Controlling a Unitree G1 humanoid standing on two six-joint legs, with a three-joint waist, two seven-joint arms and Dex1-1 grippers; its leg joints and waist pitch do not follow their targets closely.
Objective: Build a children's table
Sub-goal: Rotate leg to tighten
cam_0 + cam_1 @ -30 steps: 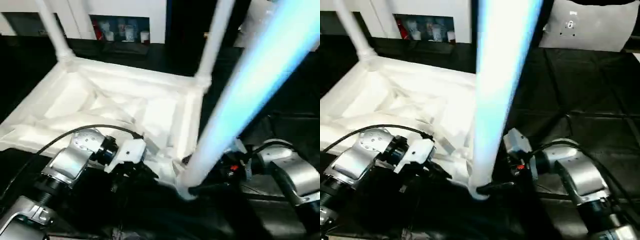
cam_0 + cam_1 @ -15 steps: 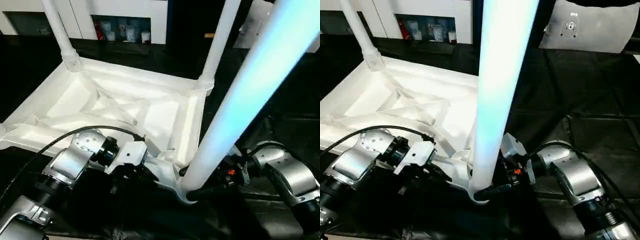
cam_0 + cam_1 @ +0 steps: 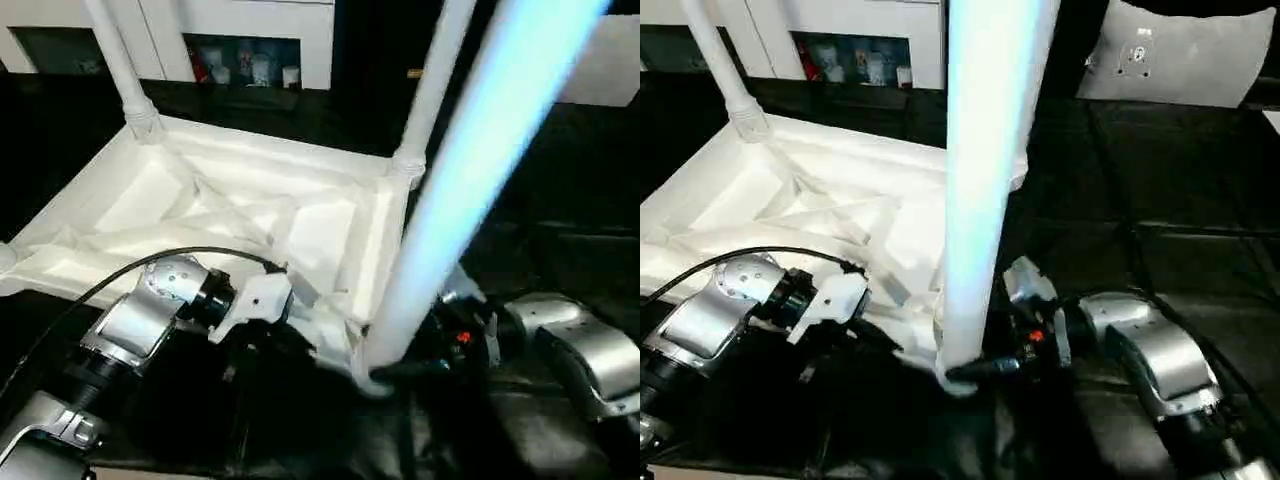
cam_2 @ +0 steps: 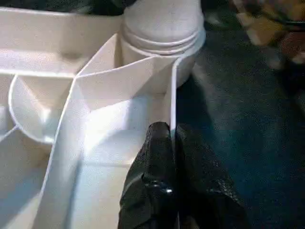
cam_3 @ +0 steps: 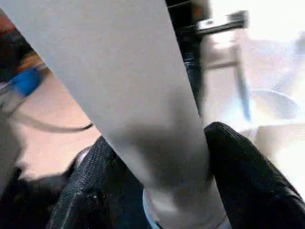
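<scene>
Seating this leg [image 3: 985, 180]: the right gripper [image 5: 157, 191] hugs it low, the left gripper [image 4: 171, 157] pinches the tabletop [image 3: 170, 190] rim. I'd twist straight down, not sideways.

One upturned table top [image 3: 250, 215], three legs [image 3: 470, 170] standing in it, and two silver forearms [image 3: 135, 325].

left gripper [image 4: 172, 143] pinched shut — right gripper [image 5: 157, 186] clamped, both silver forearms angled inward.
</scene>
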